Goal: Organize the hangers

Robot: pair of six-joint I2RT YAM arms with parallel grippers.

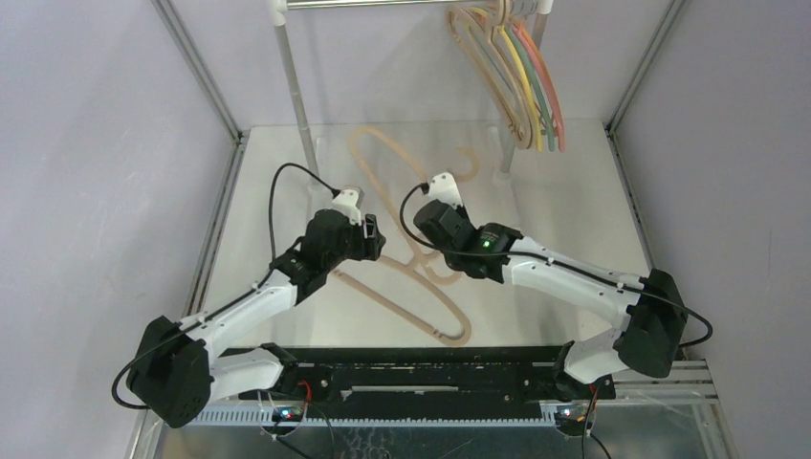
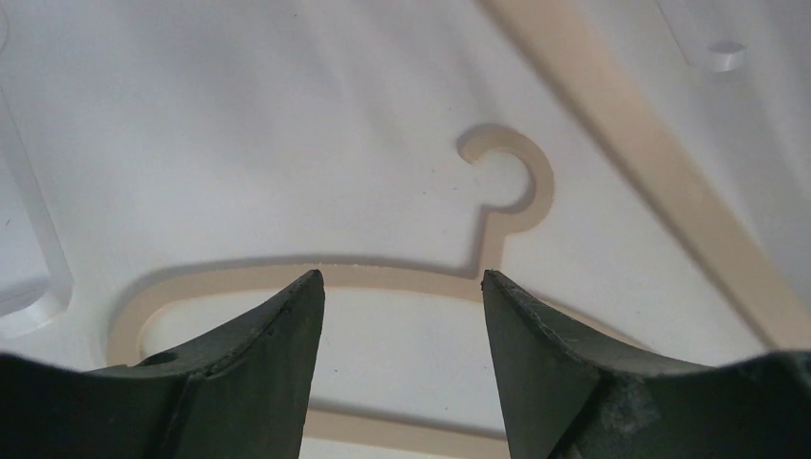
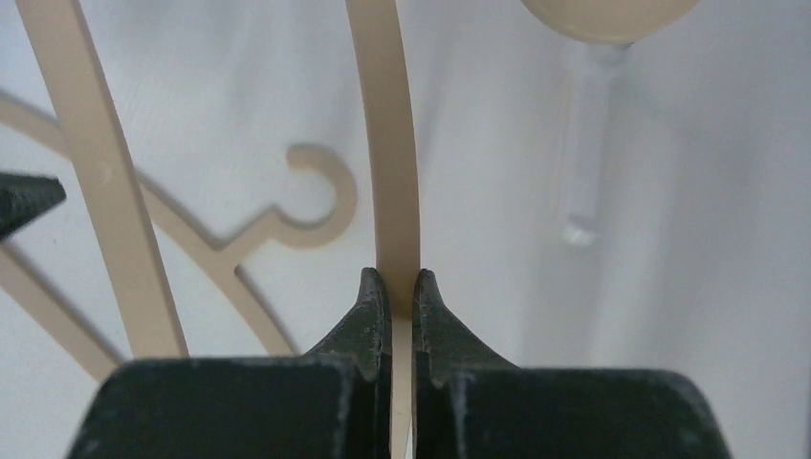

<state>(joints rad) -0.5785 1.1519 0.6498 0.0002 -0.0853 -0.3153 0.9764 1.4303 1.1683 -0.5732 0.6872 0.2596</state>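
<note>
Pinching the thin bar of a beige hanger, the right gripper has its jaws closed tight on the plastic, which runs straight out from between them. That hanger sits low in front of the rail, near the rail's middle, over the table. A second beige hanger lies flat on the table, also below the rail. The left gripper hovers above its top bar with jaws spread wide and nothing between them. At the rail's right end a bunch of hangers in beige, yellow, green, pink and orange is already hung.

The step in hand looks like carrying the held hanger up to the rail. The two beige ones appear to cross in the overhead view, so a slow, straight lift should keep one from dragging the other. So narrow a grip may let the hanger swing. It seems wisest to turn the hook toward the rail early and aim for the bare stretch beside the bunch.
</note>
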